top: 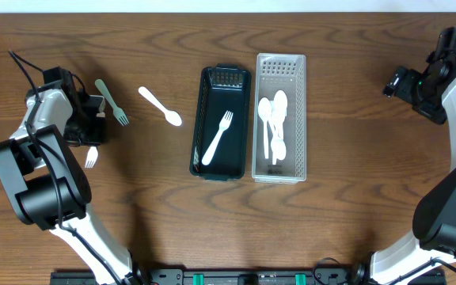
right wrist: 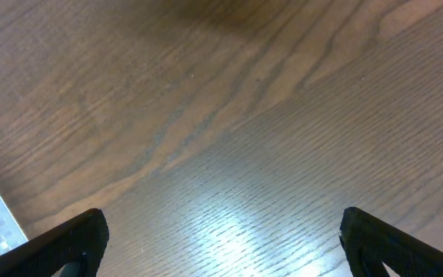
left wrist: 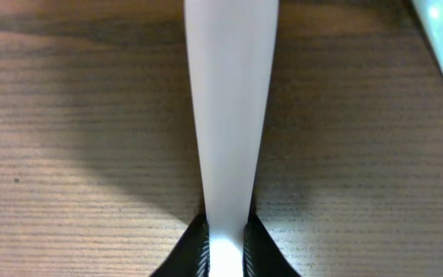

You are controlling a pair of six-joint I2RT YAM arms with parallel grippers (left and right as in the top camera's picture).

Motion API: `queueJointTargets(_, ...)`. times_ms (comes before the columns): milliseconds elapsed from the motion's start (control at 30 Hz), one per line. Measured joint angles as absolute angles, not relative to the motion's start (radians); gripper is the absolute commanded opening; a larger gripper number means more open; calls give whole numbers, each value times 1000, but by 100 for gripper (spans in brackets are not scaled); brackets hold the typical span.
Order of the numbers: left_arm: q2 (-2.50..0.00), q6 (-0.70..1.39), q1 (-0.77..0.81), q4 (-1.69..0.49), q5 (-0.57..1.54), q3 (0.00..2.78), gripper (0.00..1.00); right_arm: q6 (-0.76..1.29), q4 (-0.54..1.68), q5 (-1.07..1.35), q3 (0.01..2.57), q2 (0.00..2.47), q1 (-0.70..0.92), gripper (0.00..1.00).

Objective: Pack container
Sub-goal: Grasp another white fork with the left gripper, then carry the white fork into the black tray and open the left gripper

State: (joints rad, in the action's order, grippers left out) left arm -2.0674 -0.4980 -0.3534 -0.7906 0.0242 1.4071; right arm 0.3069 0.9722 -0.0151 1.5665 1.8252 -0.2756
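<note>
While within left claw, white fork.

Two containers stand side by side in the middle of the surface. The left container holds one fork. The right container holds several spoons. Left of both lies a loose spoon, and farther left a second fork. Near it, closer to the robot, lies a third fork, its handle between the fingers of the left end effector.
</note>
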Motion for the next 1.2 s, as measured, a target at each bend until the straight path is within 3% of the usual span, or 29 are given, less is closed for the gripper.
queueJointTargets(333, -2033, -431, -353, -872, 27, 1408, 6, 307, 976, -15, 1567, 1825, -276, 99)
queueJointTargets(567, -1816, -233, -301, -969, 155, 1407, 6, 307, 980, -15, 1567, 1825, -276, 99)
queueJointTargets(867, -1599, -39, 2, -1002, 356, 1407, 6, 307, 980, -15, 1567, 1825, -276, 99)
queueJointTargets(1033, -1609, -3, 231, -931, 314, 1407, 6, 307, 981, -15, 1567, 1825, -276, 99)
queueJointTargets(1200, -1658, 27, 357, -839, 260, 1407, 6, 307, 984, -15, 1567, 1825, -276, 99)
